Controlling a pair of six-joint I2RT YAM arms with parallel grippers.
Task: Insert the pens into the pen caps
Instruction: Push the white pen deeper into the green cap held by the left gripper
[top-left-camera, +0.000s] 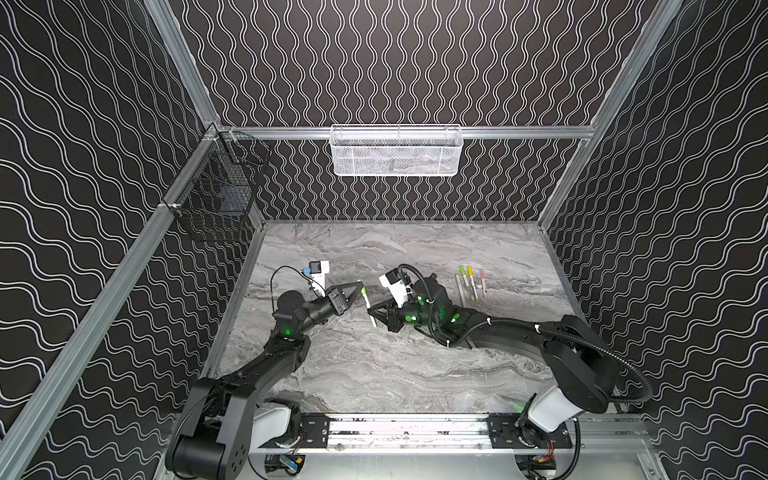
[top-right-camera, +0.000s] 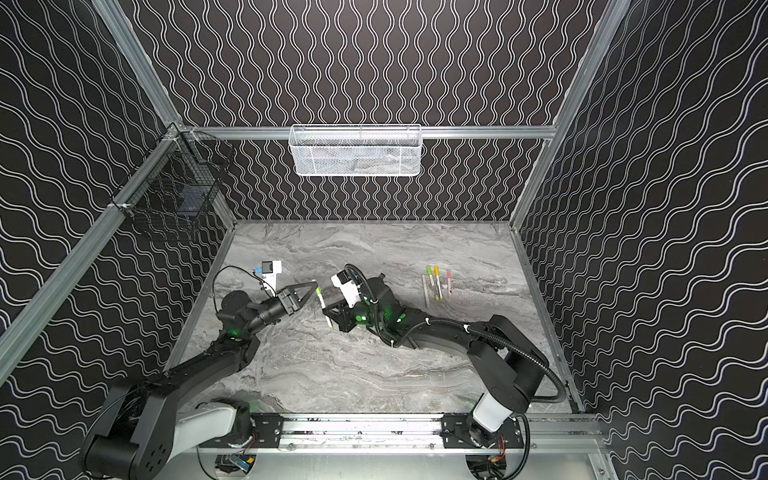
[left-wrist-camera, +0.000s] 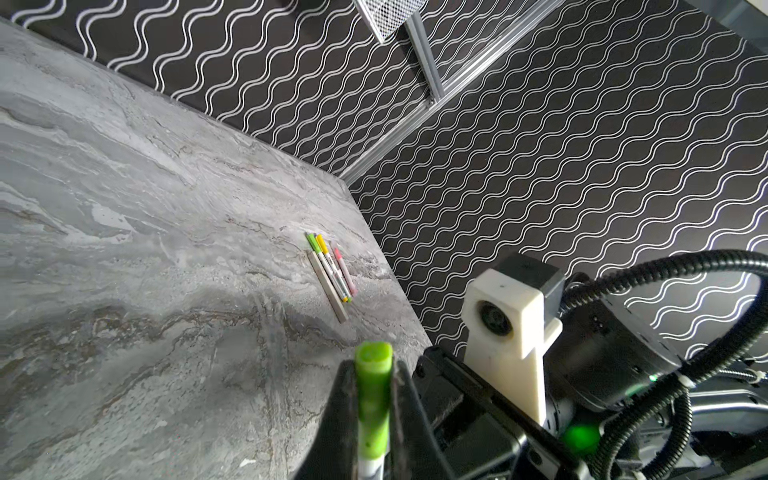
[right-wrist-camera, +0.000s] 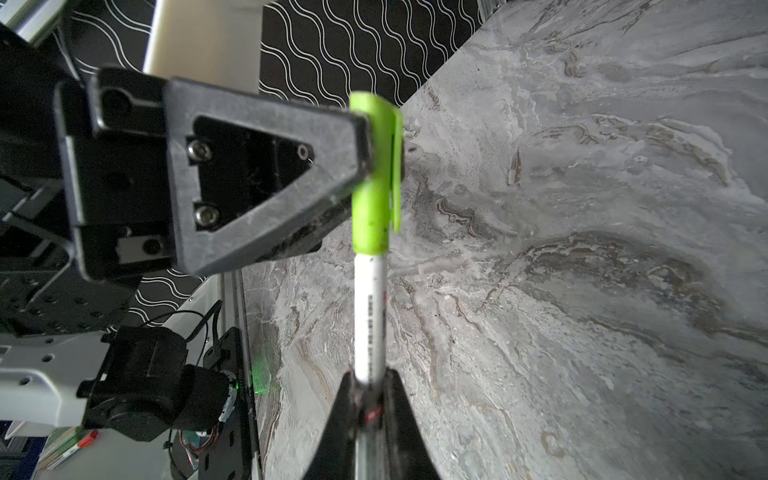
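A lime green pen cap (right-wrist-camera: 376, 174) sits over the end of a white-barrelled pen (right-wrist-camera: 370, 316), above the middle of the marble table. My left gripper (left-wrist-camera: 372, 368) is shut on that cap (left-wrist-camera: 373, 399). My right gripper (right-wrist-camera: 368, 378) is shut on the pen's barrel. In both top views the pen (top-left-camera: 370, 311) (top-right-camera: 324, 311) slants between the left gripper (top-left-camera: 360, 287) (top-right-camera: 316, 286) and the right gripper (top-left-camera: 370, 311) (top-right-camera: 325, 310). Three more pens (top-left-camera: 472, 282) (left-wrist-camera: 332, 266) with green, yellow and pink caps on them lie side by side at the right.
A grey flat strip (top-left-camera: 460, 291) lies beside the three pens. A white mesh basket (top-left-camera: 396, 151) hangs on the back rail. A black wire basket (top-left-camera: 220, 195) hangs at the left rear corner. The right wrist camera housing (left-wrist-camera: 505, 316) is close beside my left fingers.
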